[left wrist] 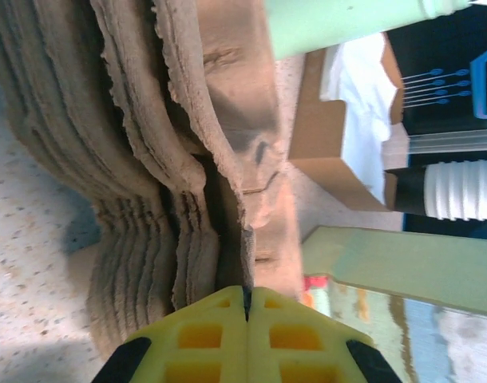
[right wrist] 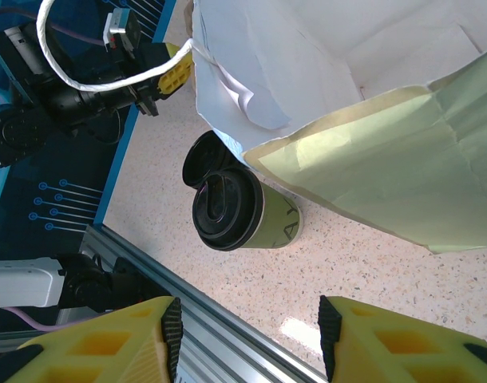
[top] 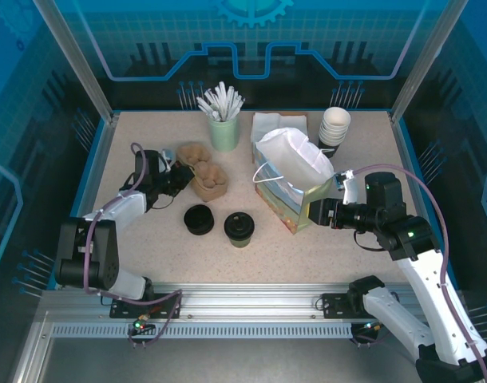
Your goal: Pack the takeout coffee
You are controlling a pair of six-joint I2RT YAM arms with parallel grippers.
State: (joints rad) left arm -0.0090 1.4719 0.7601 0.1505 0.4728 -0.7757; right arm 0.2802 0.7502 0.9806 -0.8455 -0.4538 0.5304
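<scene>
Pre-grab: coffee cup (top: 239, 229) sits on desk (top: 347, 257) beside bag (top: 295, 171), right fingers (right wrist: 108, 343) spread & empty, left fingers (left wrist: 203, 335) clenched on cup tray (top: 210, 179) edge; next prob. needs a grip round cup.

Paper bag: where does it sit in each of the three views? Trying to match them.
Top external: paper bag right of centre, mouth open.
Left wrist: bag's pale green side, lower right, past the pulp carriers.
Right wrist: bag across the upper right.
Landmarks: takeout coffee beside its base (top, right wrist); cup stack by it (top, left wrist).
</scene>
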